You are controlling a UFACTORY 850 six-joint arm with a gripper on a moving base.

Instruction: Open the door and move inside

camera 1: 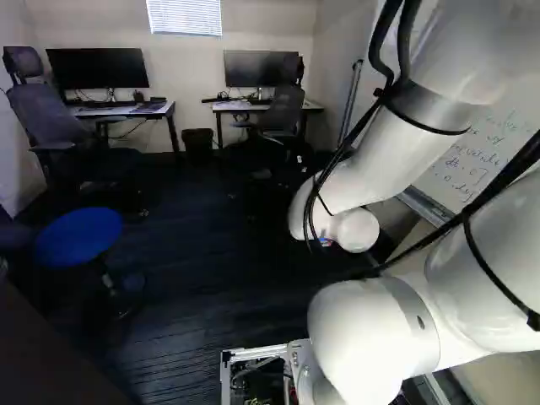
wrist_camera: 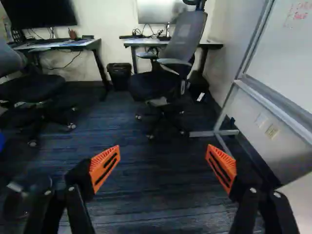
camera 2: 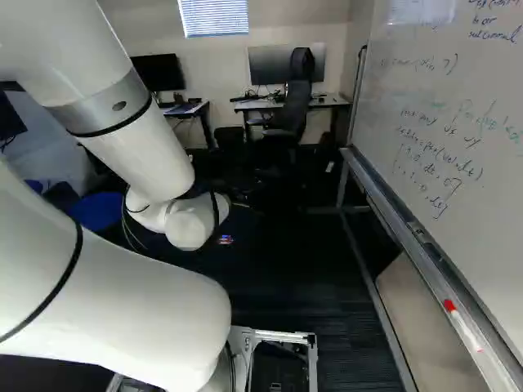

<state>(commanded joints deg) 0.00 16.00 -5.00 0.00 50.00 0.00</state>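
The door shows in no view, so its place can't be told; the step in hand looks like moving inside. The tool (wrist_camera: 163, 161) is released, spread wide, holding nothing. With twelve o'clock straight ahead, the base (camera 1: 253, 353) should creep toward twelve, stop short of the chair (wrist_camera: 187, 39), and avoid swinging toward the stool (camera 1: 78, 236) at ten or the whiteboard (camera 2: 458, 131) at two.

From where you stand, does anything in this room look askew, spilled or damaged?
No spill or damage stands out. Slightly askew: the office chair at the desk nearest the whiteboard, turned sideways instead of facing the desk squarely.
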